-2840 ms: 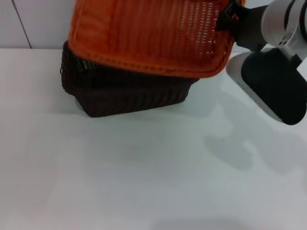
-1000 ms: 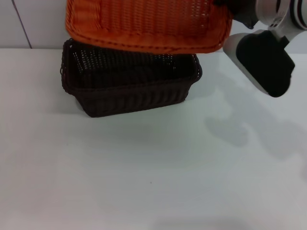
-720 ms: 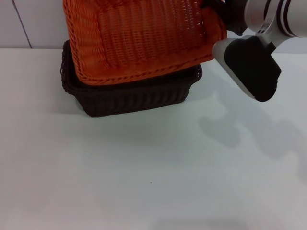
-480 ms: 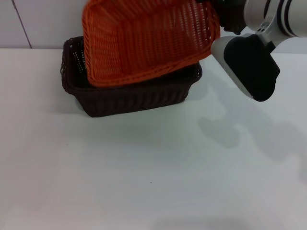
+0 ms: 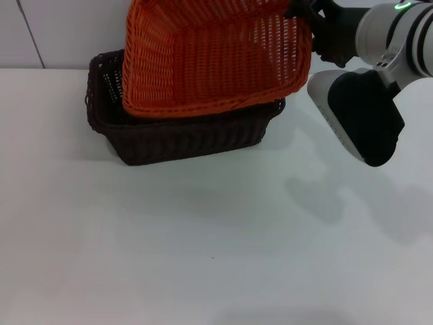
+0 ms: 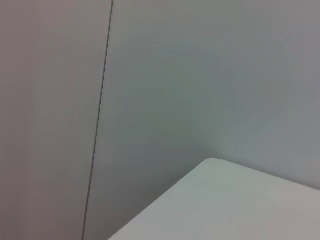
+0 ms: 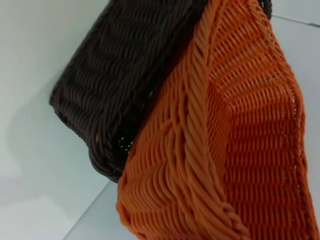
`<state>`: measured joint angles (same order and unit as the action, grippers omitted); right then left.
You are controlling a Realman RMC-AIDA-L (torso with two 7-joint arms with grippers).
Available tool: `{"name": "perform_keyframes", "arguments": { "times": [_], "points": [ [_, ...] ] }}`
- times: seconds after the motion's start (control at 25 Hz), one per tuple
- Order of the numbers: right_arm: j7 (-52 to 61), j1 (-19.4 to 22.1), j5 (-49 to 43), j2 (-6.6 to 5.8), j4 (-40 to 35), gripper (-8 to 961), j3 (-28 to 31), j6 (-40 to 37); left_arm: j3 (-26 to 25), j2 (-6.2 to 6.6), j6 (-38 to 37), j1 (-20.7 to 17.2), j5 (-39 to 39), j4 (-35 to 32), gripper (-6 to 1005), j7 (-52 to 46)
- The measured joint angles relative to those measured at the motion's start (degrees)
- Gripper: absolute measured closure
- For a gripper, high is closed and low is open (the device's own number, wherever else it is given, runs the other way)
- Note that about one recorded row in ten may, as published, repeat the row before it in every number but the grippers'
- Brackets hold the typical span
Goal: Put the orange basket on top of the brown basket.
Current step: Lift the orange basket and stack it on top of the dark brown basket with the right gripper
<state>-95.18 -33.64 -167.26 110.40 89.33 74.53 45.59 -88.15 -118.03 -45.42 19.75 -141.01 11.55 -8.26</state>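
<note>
The orange basket (image 5: 216, 61) hangs tilted over the brown basket (image 5: 183, 139), its open side turned toward the head camera. Its lower braided rim lies along the brown basket's front edge, though I cannot tell whether the two touch. My right gripper (image 5: 306, 20) is part open at the orange basket's right end at the top right of the head view. The brown basket stands upright at the back of the white table (image 5: 203, 237). In the right wrist view the orange basket (image 7: 250, 125) fills the near side, with the brown basket (image 7: 125, 65) right behind it. My left gripper is out of view.
A light wall runs just behind the baskets. My right arm's dark and white forearm (image 5: 358, 118) hangs over the table to the right of the baskets. The left wrist view shows only the wall and a table corner (image 6: 240, 200).
The orange basket still shows its open inside. It has shifted a little right and sunk toward the brown basket, with the right arm moving along.
</note>
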Motion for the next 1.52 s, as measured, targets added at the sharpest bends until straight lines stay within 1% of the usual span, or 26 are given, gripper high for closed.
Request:
{"name": "perform_keyframes", "arguments": {
  "times": [0.08,0.16,0.28,0.48,0.52,0.56,0.72,1.04,1.2,1.4,1.48,1.52],
  "points": [
    [0.2,0.3,0.1,0.00,-0.9,329,0.0,-1.9,0.0,0.00,0.0,0.0,0.0,0.0,244,0.0],
    [0.9,0.4,0.3,-0.37,-2.4,331,-0.3,-6.1,0.0,-0.01,0.0,0.0,0.0,0.1,245,0.0],
    [0.9,0.4,0.2,-0.50,-2.6,335,-0.4,-6.9,0.0,-0.09,0.0,-0.1,0.1,0.2,245,0.0],
    [1.0,0.4,0.3,-1.16,-3.2,359,-1.5,-9.1,0.0,-0.40,0.0,-0.9,0.1,0.2,245,-0.1],
    [1.0,0.1,0.3,-1.41,-4.5,365,-2.0,-10.8,0.2,-0.42,0.0,-1.1,0.1,0.2,245,-0.9],
    [1.0,0.1,0.3,-1.41,-4.5,370,-2.0,-10.8,0.2,-0.43,0.0,-1.2,0.1,0.2,245,-1.1],
    [1.0,-0.9,0.4,-1.79,-7.6,389,-2.7,-15.8,0.3,-0.49,-0.2,-1.3,0.1,0.2,245,-1.5],
    [1.5,-1.2,0.5,-2.21,-9.4,423,-4.7,-16.6,0.4,-0.55,-0.2,-1.4,0.1,0.2,246,-1.7],
    [1.5,-1.2,0.5,-2.26,-12.4,438,-5.1,-19.7,0.5,-0.54,-0.2,-1.5,0.1,0.1,246,-2.1],
    [1.5,-1.3,0.3,-2.20,-13.8,271,-5.2,-21.1,0.6,-0.53,0.0,-1.6,-0.1,-0.1,247,-2.3],
    [1.6,-0.5,0.2,-2.09,-12.7,205,-5.2,-21.2,0.6,-0.48,0.2,-1.7,-0.1,-0.2,247,-2.3],
    [1.6,1.2,0.2,-2.06,-10.2,173,-5.4,-20.7,0.6,-0.45,0.3,-1.7,-0.1,-0.2,247,-2.3]
  ]
}}
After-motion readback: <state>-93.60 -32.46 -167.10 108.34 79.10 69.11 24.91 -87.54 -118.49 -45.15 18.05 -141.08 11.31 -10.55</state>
